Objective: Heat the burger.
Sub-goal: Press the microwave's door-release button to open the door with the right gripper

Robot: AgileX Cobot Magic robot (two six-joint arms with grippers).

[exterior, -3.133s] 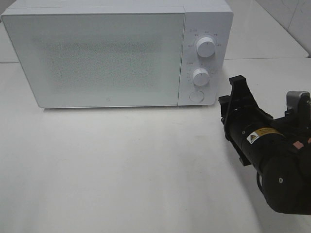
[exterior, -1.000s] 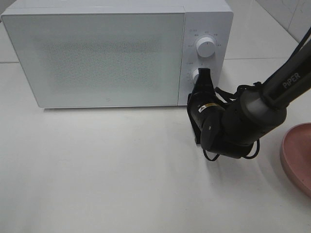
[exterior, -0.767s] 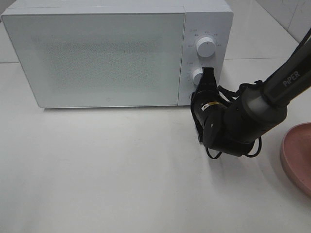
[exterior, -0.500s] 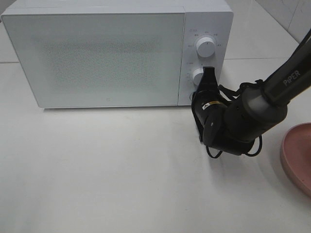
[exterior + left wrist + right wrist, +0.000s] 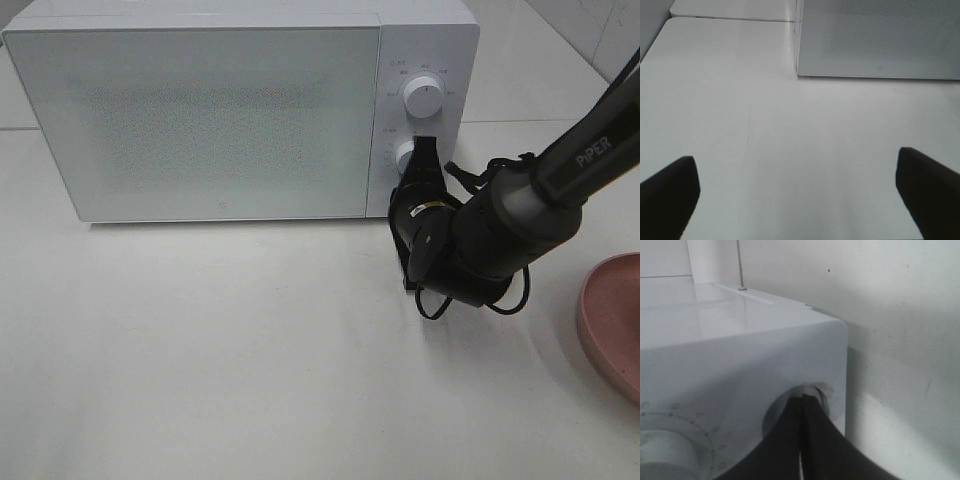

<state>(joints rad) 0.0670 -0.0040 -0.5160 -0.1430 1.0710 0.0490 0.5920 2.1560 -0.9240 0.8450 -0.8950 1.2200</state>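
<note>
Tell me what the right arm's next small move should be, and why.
Probably press the shut right gripper straight into the round button that its tips sit at. The microwave looks closed, and that button likely releases its door.

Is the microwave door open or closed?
Closed. The microwave door lies flat against the front, level with the knob panel, showing no gap.

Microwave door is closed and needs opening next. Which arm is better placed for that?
Right. The right gripper, shut, sits at the round button on the microwave control panel. The left gripper hangs open over the table, back from the door.
</note>
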